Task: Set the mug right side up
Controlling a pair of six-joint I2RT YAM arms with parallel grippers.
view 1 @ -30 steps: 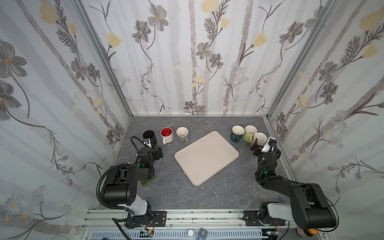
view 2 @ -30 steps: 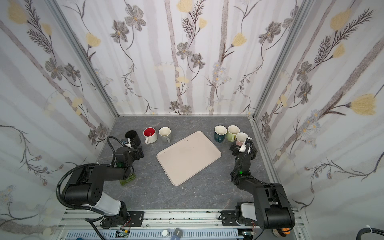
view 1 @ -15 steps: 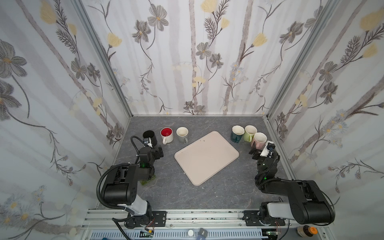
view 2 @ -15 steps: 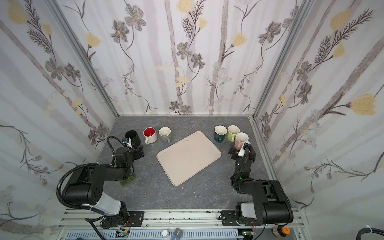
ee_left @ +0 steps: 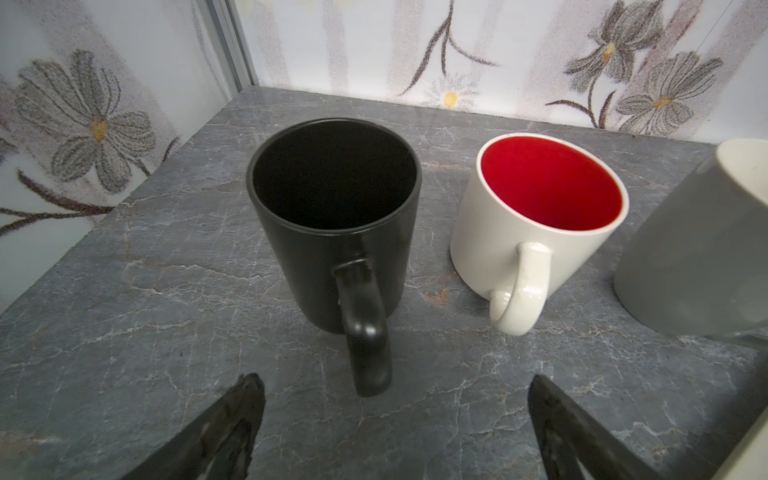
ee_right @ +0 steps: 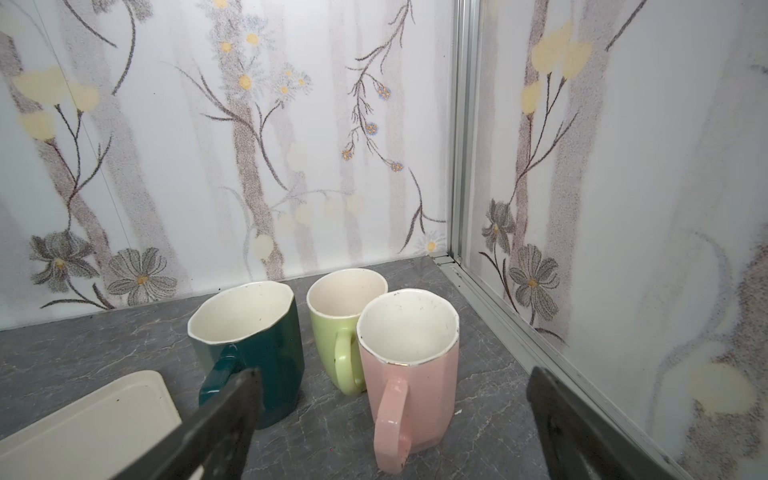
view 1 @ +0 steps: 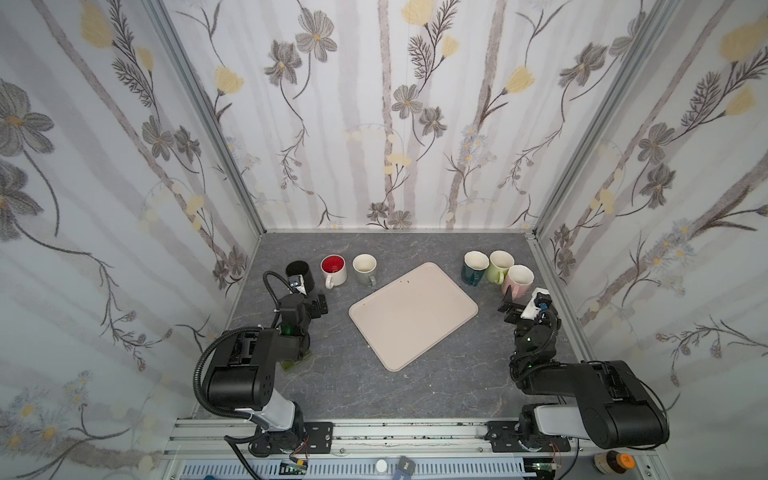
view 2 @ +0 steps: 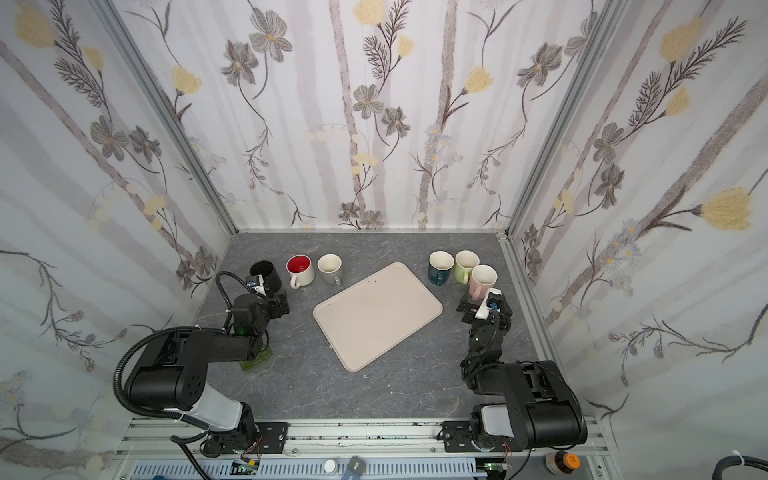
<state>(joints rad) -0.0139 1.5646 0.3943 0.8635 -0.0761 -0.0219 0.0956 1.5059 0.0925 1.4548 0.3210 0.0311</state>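
- Finds no mug mouth-down: all six upright on the table [view 1: 436, 382], so judges the turning done.
- Places the pink mug [ee_right: 409, 361] near the back right corner, just beside the green mug [ee_right: 332, 328], near the teal mug [ee_right: 257, 336], off the tray [view 1: 411, 316].
- Sets it dead ahead of the right gripper [view 1: 512, 302], long axis vertical, handle pointing back toward the gap between the jaws, no contact visible.
- Reads the right gripper as spread wide and empty. Reads the left gripper [view 1: 319, 304] likewise, facing the black mug [ee_left: 332, 232] handle-on, with the red-lined mug [ee_left: 532, 232] alongside.
- Rates the right arm far nearer. Expects a straight pull-back, keeping clear of that handle.
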